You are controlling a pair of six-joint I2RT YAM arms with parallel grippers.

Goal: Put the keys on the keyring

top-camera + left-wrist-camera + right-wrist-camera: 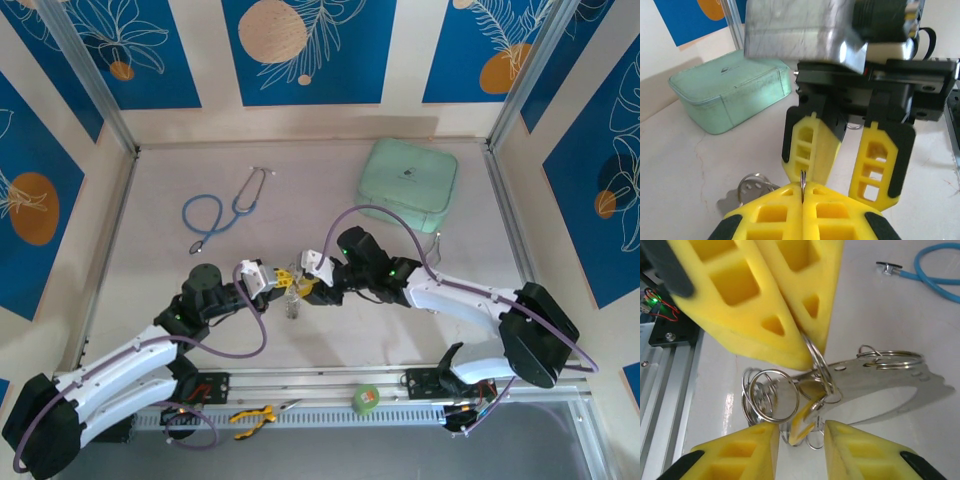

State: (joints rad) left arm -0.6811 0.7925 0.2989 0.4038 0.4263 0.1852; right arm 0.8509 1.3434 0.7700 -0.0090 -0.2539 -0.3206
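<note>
A: Nearest the lens — the right claw (802, 429), two yellow latticed plastic fingers standing apart with nothing pinched. In the gap hangs a tiny brass-yellow key (807, 415).
B: And the left claw (811, 356)?
A: Clamped shut on the thin silver wire keyring (815, 351), holding it edge-on over the pale matte counter (880, 305).
B: Progress?
A: Midway, I'd judge. The brass key sits in among the loops, but I can't tell whether it is threaded onto the wire. Small flat silver keys (735, 199) hang off the same cluster, so those look done.
B: What's left?
A: Probably seating the brass key for certain — then setting the bundle down.
B: Materials?
A: Glossy, springy coiled split rings (771, 396). A flat stamped silver metal plate (880, 382) with a long cut-out, hard-edged. Rubbery blue stethoscope tubing (937, 277) lies well apart.
</note>
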